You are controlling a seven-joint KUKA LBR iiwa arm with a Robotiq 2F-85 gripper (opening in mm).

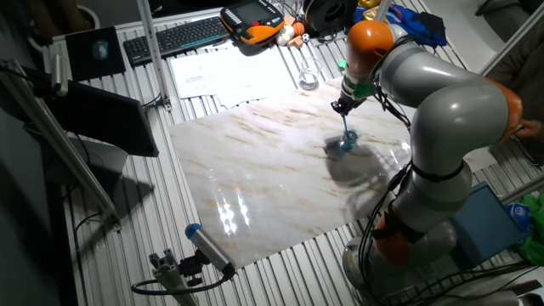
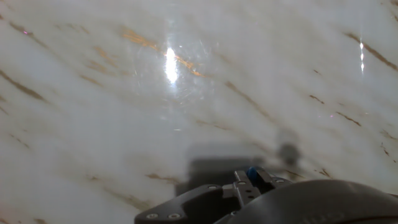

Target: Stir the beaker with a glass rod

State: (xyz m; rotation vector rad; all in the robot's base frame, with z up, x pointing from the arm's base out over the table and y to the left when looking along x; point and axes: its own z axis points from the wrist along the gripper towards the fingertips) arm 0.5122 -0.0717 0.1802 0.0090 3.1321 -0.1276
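In the fixed view my gripper (image 1: 342, 107) hangs over the right middle of the marble board (image 1: 255, 170). It is shut on the glass rod (image 1: 347, 125), a thin light-blue stick pointing down. The rod's lower end reaches into the beaker (image 1: 347, 144), a very small clear cup tinted blue that stands on the board just below the gripper. In the hand view only dark gripper parts show at the bottom edge, with a small blue bit (image 2: 252, 173) between them. The beaker itself is not seen there.
A clear wide glass vessel stands at the board's far edge, left of the gripper. A grey cylinder with a blue cap (image 1: 209, 247) lies off the board's front left corner. Papers (image 1: 223, 75), a keyboard (image 1: 178, 36) and an orange pendant (image 1: 252, 20) lie at the back.
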